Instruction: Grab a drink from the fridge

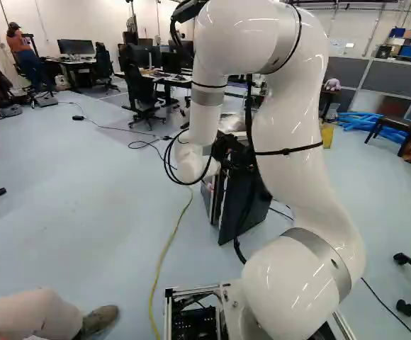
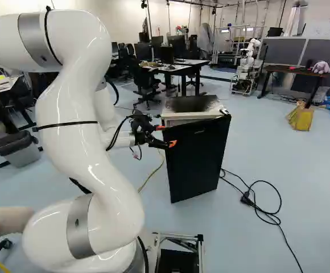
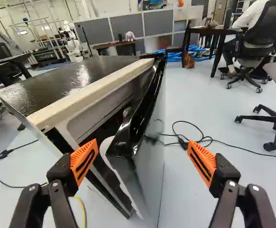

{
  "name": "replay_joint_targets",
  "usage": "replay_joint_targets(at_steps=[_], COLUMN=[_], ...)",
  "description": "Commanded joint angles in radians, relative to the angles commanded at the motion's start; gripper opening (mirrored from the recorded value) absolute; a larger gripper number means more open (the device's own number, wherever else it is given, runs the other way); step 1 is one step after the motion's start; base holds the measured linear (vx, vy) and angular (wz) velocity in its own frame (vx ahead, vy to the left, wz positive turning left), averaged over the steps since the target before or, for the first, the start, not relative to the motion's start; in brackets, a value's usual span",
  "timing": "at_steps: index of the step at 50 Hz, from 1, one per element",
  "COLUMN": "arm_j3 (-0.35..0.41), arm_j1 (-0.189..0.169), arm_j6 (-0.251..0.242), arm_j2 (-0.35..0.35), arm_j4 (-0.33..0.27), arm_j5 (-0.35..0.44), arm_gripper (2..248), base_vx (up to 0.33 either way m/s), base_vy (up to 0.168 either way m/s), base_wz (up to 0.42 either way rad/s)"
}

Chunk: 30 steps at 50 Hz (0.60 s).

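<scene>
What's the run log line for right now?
task: grab drink | fridge: door ajar | gripper: open, door's edge between its fingers, no grip | drink: none in view

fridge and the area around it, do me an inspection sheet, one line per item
Surface: pale floor under the fridge.
Job's things: fridge upright, its black door ajar; drink: nothing seen.
Clutter: yellow bag-like item and blue tubes on the floor beyond the fridge.
Gripper: open, the door's edge between its fingers, apparently ungripped.
Cables: black cable looped loosely beside the fridge, with a plug; yellow cable running across the floor towards the base.
Surroundings: a person's leg near the base; another robot farther off.
</scene>
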Motion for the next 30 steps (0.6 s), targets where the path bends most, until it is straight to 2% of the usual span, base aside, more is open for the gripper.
replay_joint_targets(at_steps=[30], arm_j3=[0.028], arm_j1=[-0.024], arm_j6=[0.000], arm_j2=[0.016], arm_j4=[0.058], arm_j5=[0.000], arm_gripper=[247], base_vx=[0.000], base_vy=[0.000], base_wz=[0.000])
